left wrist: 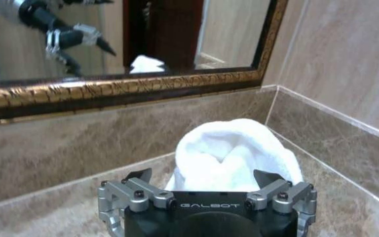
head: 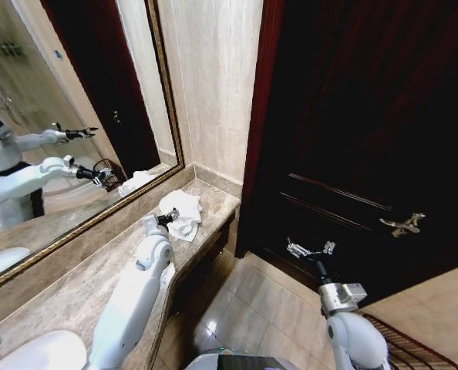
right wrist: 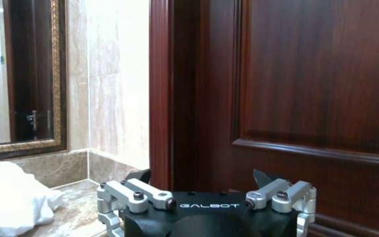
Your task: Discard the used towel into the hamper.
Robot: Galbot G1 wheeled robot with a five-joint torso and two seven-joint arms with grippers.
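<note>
I am holding the left gripper (head: 170,218) with its fingers spread apart, empty, right at the near edge of the white towel (head: 182,213) crumpled on the marble counter (head: 75,293) by the mirror (head: 59,116). The right gripper (head: 310,248) is hanging parted and empty before the dark door (head: 368,139).

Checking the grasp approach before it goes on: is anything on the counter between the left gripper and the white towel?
Nothing visible. The left gripper sits open just short of the towel, with bare marble counter around it. The right gripper hangs by the door.
</note>
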